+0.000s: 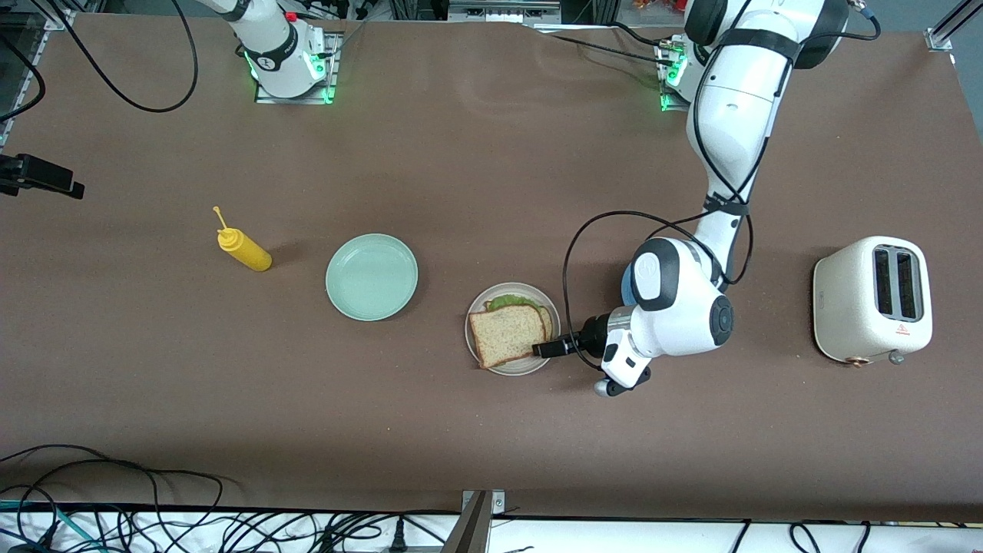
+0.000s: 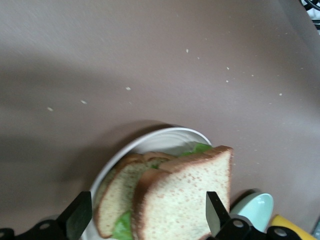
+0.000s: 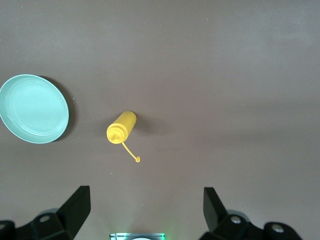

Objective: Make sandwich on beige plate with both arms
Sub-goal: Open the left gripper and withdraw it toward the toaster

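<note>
The sandwich (image 1: 511, 332) lies on the beige plate (image 1: 530, 366): a speckled top bread slice (image 2: 187, 200), green lettuce (image 1: 507, 301) and a lower slice (image 2: 117, 192) peeking out. My left gripper (image 1: 542, 349) is low at the plate's edge toward the left arm's end. In the left wrist view it (image 2: 148, 197) is open, its fingers (image 2: 80, 212) wide on either side of the top slice. My right gripper (image 3: 146, 190) is open and empty, high over the table by its base, and at the far left edge of the front view.
A mint green plate (image 1: 372, 276) and a yellow squeeze bottle (image 1: 244, 250) lie toward the right arm's end. A blue plate (image 1: 626, 283) is mostly hidden under the left arm. A cream toaster (image 1: 872, 299) stands toward the left arm's end. Cables run along the front edge.
</note>
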{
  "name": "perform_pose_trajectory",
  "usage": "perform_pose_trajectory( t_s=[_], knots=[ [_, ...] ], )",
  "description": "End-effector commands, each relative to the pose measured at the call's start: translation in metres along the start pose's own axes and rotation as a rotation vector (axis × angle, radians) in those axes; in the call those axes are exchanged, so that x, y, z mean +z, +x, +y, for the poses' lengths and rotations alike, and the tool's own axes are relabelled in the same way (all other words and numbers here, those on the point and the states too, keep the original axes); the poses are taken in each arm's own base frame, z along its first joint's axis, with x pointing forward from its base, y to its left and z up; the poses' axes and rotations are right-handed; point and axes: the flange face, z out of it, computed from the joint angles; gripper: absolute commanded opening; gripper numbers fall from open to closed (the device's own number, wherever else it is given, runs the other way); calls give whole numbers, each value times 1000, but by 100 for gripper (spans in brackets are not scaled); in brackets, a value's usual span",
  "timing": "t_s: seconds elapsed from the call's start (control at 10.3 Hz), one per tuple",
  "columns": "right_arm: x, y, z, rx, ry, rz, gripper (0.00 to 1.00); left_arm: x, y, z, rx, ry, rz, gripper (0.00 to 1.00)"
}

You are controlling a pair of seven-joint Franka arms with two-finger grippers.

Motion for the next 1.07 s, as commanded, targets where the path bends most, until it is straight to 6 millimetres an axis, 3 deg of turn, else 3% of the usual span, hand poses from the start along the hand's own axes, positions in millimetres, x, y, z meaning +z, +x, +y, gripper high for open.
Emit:
perform_pose_trajectory(
  t_s=[0.0,0.39,0.78,0.97],
  knots=[
    [0,-4,-7,28,4,13,100,-44,4,-8,53,80,-32,100],
    [-3,-5,-9,5,4,19,100,-96,2,-27,109,259,-109,100],
    [-14,-8,-10,3,3,41,100,-152,3,-70,134,533,-166,100],
    [-19,-11,-9,4,5,52,100,-188,10,-89,158,562,-165,100]
  ],
)
